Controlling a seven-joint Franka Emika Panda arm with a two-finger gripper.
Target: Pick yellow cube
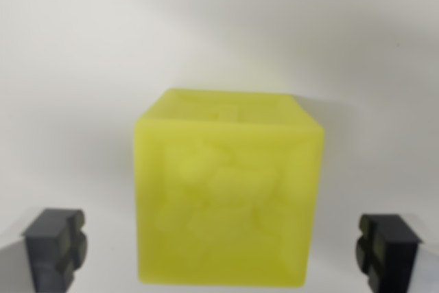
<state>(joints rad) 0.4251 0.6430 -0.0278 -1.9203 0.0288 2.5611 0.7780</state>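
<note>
- The yellow cube (225, 193) sits between the two fingers of the claw (223, 248), filling most of the middle of the wrist view.
- The claw is released: its jaws stand wide apart, one at each lower corner of the picture, and neither touches the cube.
- The dark finger (56, 245) at the wrist view's left is clear of the cube, with a strip of bare surface showing between them.
- The other finger (387, 248), at the wrist view's right, is likewise clear of the cube, with a similar strip of bare surface between.
- The cube lies roughly midway between the two fingers, perhaps a touch nearer the one at the wrist view's right.
- The cube rests on a plain white desk (82, 66), which fills the rest of the picture beyond and beside the claw.
- Its top face and the face turned toward the camera both show; the top edge is farther from the claw, and the bottom edge runs near the picture's lower border, level with the fingers.
- The near face has a raised or sunken pattern, but it is too blurred to make out.
- A soft shadow lies on the desk beside the cube, toward the finger at the wrist view's right.
</note>
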